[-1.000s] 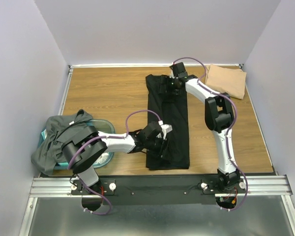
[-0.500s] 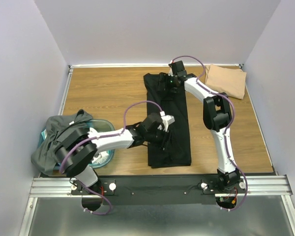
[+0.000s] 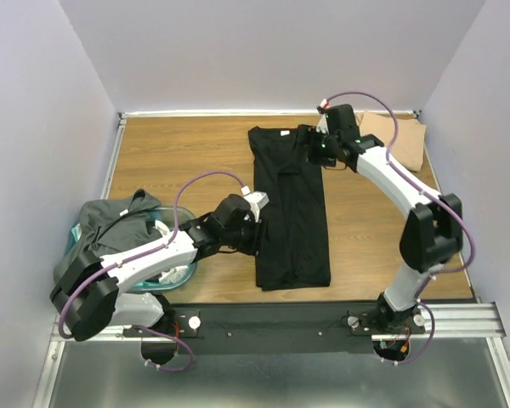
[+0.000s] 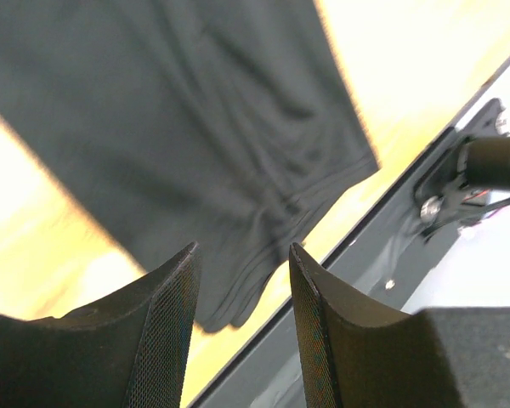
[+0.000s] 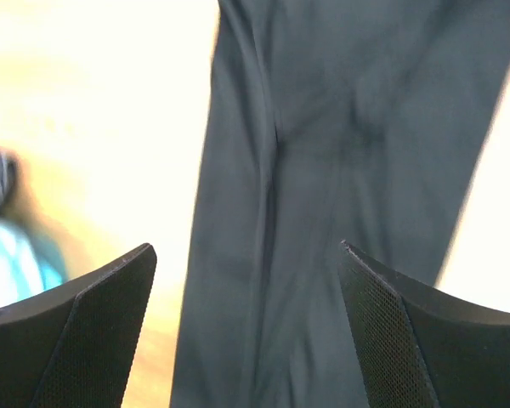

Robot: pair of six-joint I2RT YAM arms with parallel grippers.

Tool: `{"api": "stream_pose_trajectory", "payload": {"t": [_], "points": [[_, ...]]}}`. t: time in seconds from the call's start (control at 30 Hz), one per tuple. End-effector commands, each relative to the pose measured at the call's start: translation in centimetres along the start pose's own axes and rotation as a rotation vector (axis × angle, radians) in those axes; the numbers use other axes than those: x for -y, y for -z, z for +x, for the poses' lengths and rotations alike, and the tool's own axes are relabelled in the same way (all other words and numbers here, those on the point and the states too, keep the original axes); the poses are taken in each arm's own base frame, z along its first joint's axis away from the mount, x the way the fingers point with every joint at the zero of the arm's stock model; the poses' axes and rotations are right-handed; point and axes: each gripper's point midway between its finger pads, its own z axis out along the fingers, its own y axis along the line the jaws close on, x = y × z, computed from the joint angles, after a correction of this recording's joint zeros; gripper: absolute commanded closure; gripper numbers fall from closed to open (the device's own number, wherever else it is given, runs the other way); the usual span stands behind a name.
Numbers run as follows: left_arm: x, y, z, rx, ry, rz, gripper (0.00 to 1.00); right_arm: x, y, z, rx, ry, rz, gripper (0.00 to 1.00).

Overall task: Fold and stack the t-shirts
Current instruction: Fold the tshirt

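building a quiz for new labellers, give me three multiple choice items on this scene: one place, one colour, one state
1. Where is the tan shirt? A in a tub B far right corner of the table C near left corner
2. What colour is the long folded shirt mid-table? A white B tan C black
3. How do the right arm's jaws stand? A open, empty B shut on cloth C shut, empty
Answers: 1 B, it lies by the far right walls; 2 C, the strip is black; 3 A, the right wrist view shows a wide gap with nothing in it.
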Motion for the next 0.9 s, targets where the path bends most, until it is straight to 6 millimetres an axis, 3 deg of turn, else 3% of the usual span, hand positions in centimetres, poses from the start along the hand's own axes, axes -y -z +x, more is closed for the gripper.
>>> {"api": "stream_pose_trajectory", "payload": {"t": [0.0,0.07,0.1,0.2,0.23,0.37,0.6,0.7,0.87], "points": [[-2.2,0.9,2.4,-0.035,0.055,-0.08,0.47,3.0,2.3,9.2,-0.185,-0.095,0.086,0.08],[-2.5,1.1,3.4,-0.041,0.084,-0.084,0.46,3.0,4.4,11.5,-0.215,-0.127,0.083,0.09],[-2.5,1.2,3.6,-0.043,0.095,-0.08,0.46,3.9,5.0,14.5,-0.273,-0.169,0.107,0.09],[-2.7,1.4,4.5,-0.038,0.147,-0.073,0.47,3.3,7.2,18.1,-0.325,-0.221,0.094,0.11],[-2.7,1.4,4.9,-0.042,0.16,-0.067,0.47,3.8,7.8,20.7,-0.374,-0.237,0.113,0.11],[-2.8,1.2,6.6,-0.074,0.189,-0.05,0.47,3.8,10.6,25.1,-0.462,-0.27,0.159,0.12],[-1.8,1.2,8.0,-0.091,0.203,-0.023,0.47,4.8,13.9,28.8,-0.514,-0.32,0.227,0.14],[-2.0,1.3,8.6,-0.088,0.222,-0.02,0.47,5.2,14.2,30.6,-0.546,-0.332,0.248,0.17],[-1.9,1.4,8.8,-0.07,0.245,-0.002,0.47,5.2,14.0,31.5,-0.558,-0.337,0.269,0.22]]}}
